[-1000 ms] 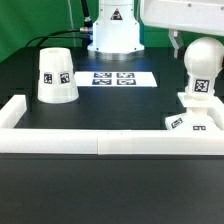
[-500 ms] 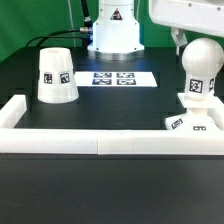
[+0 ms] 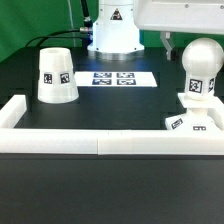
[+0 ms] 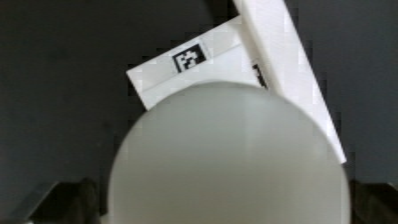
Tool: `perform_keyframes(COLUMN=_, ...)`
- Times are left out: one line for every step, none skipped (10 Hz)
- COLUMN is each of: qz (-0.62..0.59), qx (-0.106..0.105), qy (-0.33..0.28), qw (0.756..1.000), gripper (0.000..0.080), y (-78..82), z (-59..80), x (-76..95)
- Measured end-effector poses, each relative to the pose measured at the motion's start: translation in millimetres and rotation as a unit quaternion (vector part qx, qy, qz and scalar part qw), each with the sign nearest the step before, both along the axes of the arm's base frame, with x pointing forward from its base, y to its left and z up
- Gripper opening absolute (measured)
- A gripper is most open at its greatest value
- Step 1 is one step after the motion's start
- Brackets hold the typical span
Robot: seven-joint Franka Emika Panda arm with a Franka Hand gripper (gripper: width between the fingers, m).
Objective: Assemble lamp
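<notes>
**Gripper mostly hidden behind the bulb**

The arm (image 3: 180,14) hangs above the base (image 3: 193,123), cut off by the frame's edge. Only a rounded bit of the gripper (image 3: 172,43) shows in the exterior view, so I cannot tell from there how wide its jaws stand. The bulb (image 3: 200,72) stands upright on the base. The shade (image 3: 57,75) rests well apart from the base.

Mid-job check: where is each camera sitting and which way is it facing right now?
Exterior view: low in front of the table, looking across the front rail toward the robot's pedestal; part of the arm hangs above the bulb.
Wrist view: on the arm, looking down close onto the bulb and the square base; the gripper's two fingers show at the lower corners.
Shared: the bulb and the square base.
</notes>
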State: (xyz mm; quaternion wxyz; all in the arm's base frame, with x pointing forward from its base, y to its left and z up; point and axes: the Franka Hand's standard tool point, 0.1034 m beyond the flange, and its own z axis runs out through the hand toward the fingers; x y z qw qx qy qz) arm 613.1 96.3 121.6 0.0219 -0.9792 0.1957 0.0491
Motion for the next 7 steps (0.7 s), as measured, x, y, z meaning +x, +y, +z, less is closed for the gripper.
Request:
perform_keyframes(qz=0.033, qx=0.003, qy=-0.002, qw=0.999, gripper=0.0699, y=0.0, z=0.0, x=0.0)
perform_keyframes(qz=0.075, qx=0.006, qy=-0.005, qw=0.997, gripper=0.0699, y=-0.2, z=0.0, x=0.0)
perform_keyframes(qz=0.125, qx=0.007, qy=-0.008, qw=0.992, gripper=0.0699, y=-0.3, z=-0.2, x=0.0)
perform_keyframes(qz=0.177, qx=0.004, qy=-0.011, qw=0.984, gripper=0.0699, y=0.6, z=-1.1, x=-0.6)
perform_keyframes(qz=0.217, qx=0.008, qy=-0.013, qw=0.976, gripper=0.0699, y=1.0, z=-2.5, x=-1.8)
perform_keyframes(qz=0.258, qx=0.006, qy=-0.018, qw=0.966, gripper=0.0699, y=1.7, z=-3.4, x=-1.2)
perform_keyframes(qz=0.292, qx=0.009, qy=-0.021, qw=0.956, gripper=0.0699, y=5.3, z=-3.5, x=-1.5)
